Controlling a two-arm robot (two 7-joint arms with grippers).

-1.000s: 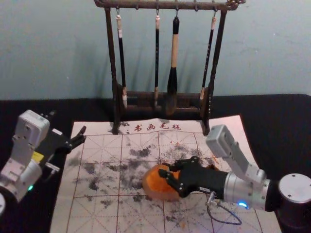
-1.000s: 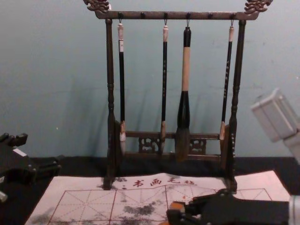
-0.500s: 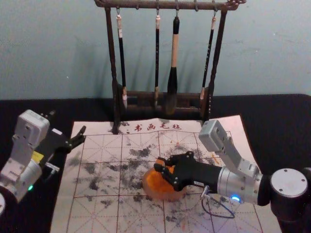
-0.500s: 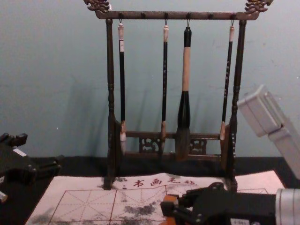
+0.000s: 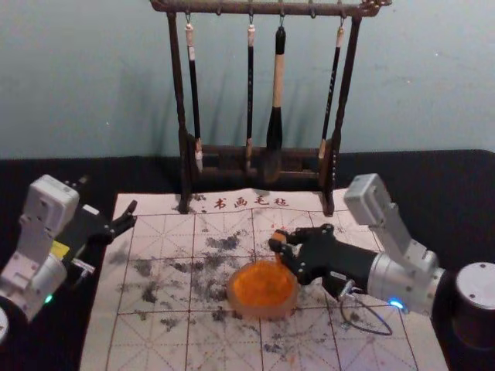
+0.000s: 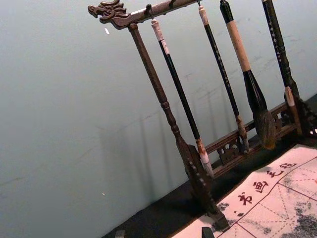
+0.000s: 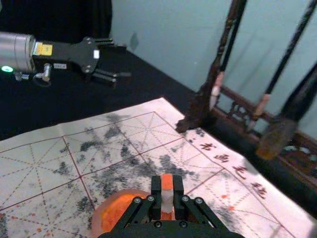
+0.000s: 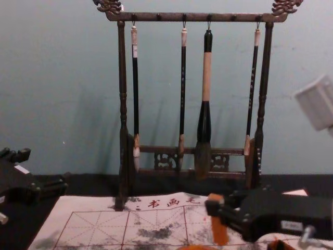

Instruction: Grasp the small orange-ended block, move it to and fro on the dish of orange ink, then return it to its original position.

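My right gripper (image 5: pixel 279 242) is shut on the small orange-ended block (image 5: pixel 278 235), just behind and right of the dish of orange ink (image 5: pixel 263 289). The block hangs upright, its orange lower part (image 8: pixel 219 232) visible beneath the fingers in the chest view. In the right wrist view the right gripper (image 7: pixel 167 191) pinches the pale middle of the block (image 7: pixel 167 182), beside the dish (image 7: pixel 116 210). Parked at the left, my left gripper (image 5: pixel 110 202) has its fingers spread with nothing between them; the tips of the left gripper (image 6: pixel 163 233) edge into its own wrist view.
A dark wooden rack (image 5: pixel 183 162) with several hanging brushes stands at the back of the ink-stained paper mat (image 5: pixel 162 239). The mat lies on a black tabletop (image 5: pixel 433 193). In the chest view a small orange and dark item (image 8: pixel 280 245) shows at the lower right.
The right gripper first shifted left over the dish, then moved back and right with the block, up off the ink. More of the dish now shows. The left arm stays still.
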